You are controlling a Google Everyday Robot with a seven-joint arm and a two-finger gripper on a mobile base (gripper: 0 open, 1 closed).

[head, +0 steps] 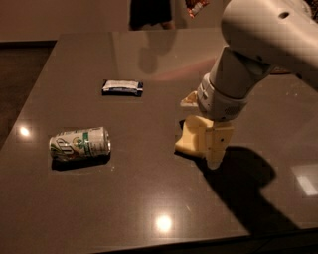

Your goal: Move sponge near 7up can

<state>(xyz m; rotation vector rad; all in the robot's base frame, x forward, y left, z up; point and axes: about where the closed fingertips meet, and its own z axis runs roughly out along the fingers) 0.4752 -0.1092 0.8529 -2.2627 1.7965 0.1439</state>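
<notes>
The pale yellow sponge (190, 139) lies on the dark table right of centre, its right part hidden by my arm. The 7up can (79, 144) lies on its side at the left, well apart from the sponge. My gripper (203, 124) is down over the sponge and open. One finger (217, 145) stands at the sponge's near right side and the other finger (191, 99) at its far side, so the sponge sits between them.
A dark flat wrapped bar (122, 87) lies behind the can, toward the table's middle. The table's front edge (164, 240) runs close below. A dark figure (149, 12) stands beyond the far edge.
</notes>
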